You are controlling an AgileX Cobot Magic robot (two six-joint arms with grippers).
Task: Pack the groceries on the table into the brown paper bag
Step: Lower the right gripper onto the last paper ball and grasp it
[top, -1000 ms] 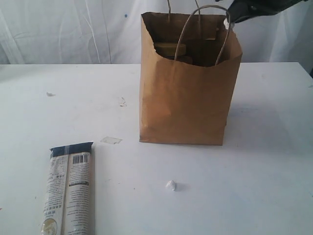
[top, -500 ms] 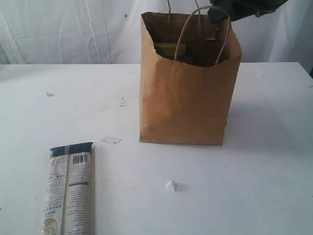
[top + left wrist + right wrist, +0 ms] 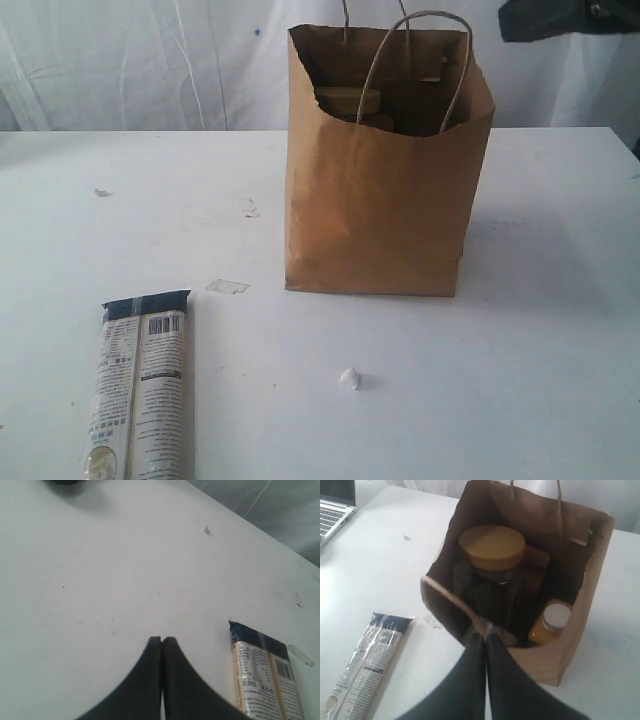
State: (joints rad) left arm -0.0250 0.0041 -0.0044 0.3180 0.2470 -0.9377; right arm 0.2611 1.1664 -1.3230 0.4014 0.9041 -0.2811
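Observation:
The brown paper bag (image 3: pixel 380 200) stands upright mid-table with its mouth open. Inside it I see the yellow-lidded clear jar (image 3: pixel 491 546) and the white-capped yellow bottle (image 3: pixel 551 622), with a reddish-brown pack (image 3: pixel 536 572) behind them. The long printed packet (image 3: pixel 140 395) lies flat on the table (image 3: pixel 540 330), left of the bag and nearer the front. My right gripper (image 3: pixel 485 630) is shut and hangs high above the bag's right side, apart from the handles. My left gripper (image 3: pixel 162 639) is shut over bare table, next to the packet (image 3: pixel 265 680). The other groceries are hidden.
A tiny white paper ball (image 3: pixel 349 378) lies in front of the bag. A strip of clear tape (image 3: pixel 227 286) and a small scrap (image 3: pixel 103 192) sit on the left half. A laptop (image 3: pixel 332 505) is at the table's edge. White curtains hang behind.
My right gripper swung left over the bag's mouth, then drew back to the right. The small white bit at its tip a second ago no longer shows.

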